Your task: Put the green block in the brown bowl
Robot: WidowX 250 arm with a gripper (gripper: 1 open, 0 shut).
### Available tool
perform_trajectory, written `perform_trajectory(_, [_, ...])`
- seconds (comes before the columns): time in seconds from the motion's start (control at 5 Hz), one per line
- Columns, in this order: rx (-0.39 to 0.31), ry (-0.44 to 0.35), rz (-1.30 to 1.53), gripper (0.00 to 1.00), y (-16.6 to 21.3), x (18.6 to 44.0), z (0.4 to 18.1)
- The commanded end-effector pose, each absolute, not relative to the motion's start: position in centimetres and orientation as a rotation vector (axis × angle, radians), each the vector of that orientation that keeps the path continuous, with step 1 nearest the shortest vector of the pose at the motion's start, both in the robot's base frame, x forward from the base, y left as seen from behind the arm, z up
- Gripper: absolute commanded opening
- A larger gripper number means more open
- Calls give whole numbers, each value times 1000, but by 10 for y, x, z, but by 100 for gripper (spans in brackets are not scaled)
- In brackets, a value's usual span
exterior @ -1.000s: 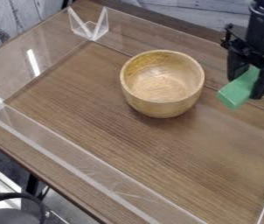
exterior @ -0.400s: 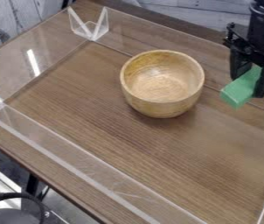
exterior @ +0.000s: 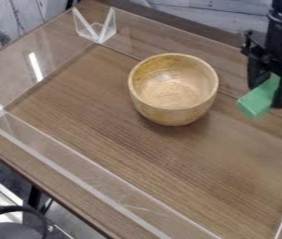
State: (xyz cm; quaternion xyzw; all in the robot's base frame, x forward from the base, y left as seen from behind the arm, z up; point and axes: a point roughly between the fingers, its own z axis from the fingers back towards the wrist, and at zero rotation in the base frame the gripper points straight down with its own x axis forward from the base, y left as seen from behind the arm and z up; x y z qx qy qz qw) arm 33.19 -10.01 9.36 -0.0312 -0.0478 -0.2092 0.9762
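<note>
1. Your gripper (exterior: pixel 274 79) is at the right side of the view, black, pointing down, with its fingers closed on the green block (exterior: pixel 260 97). The upper part of the block is hidden behind the fingers, so you cannot see exactly where the pads meet it.
2. The block hangs tilted from the fingertips, its lower end pointing down and to the left in the view. You have it to the right of the brown bowl (exterior: pixel 173 90), apart from the rim and outside the bowl. From this angle you cannot tell how high it is above the table.
3. Against the picture from a second ago, your gripper and the block have shifted slightly to the right in the view. The block is still in your grip, and the bowl has stayed where it was.
4. The bowl is round, light tan wood, upright on the brown wooden table (exterior: pixel 144 168), with its open top and smooth inside facing you.
5. Beyond the bowl, toward the upper left, you have a small see-through angular piece (exterior: pixel 96 25) on the table.
6. Shiny clear strips (exterior: pixel 81 179) run along the table's left side, toward the lower part of the view.
7. At the lower left corner, you can see a looped black cable (exterior: pixel 17 211) beside the table.
</note>
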Motion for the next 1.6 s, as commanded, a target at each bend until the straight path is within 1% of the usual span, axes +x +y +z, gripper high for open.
perform_trajectory(0.0, [-73,-163,-428,0,-102,341,110])
perform_trajectory(0.4, [-43,-161,-349,0,-66,325,121])
perform_trajectory(0.6, [-27,-154,-298,0,-40,324,122])
perform_trajectory(0.8, [-14,-143,-244,0,-12,321,119])
perform_trajectory(1.0, [-9,-142,-210,0,3,321,117])
perform_trajectory(1.4, [-5,-126,-187,0,16,320,108])
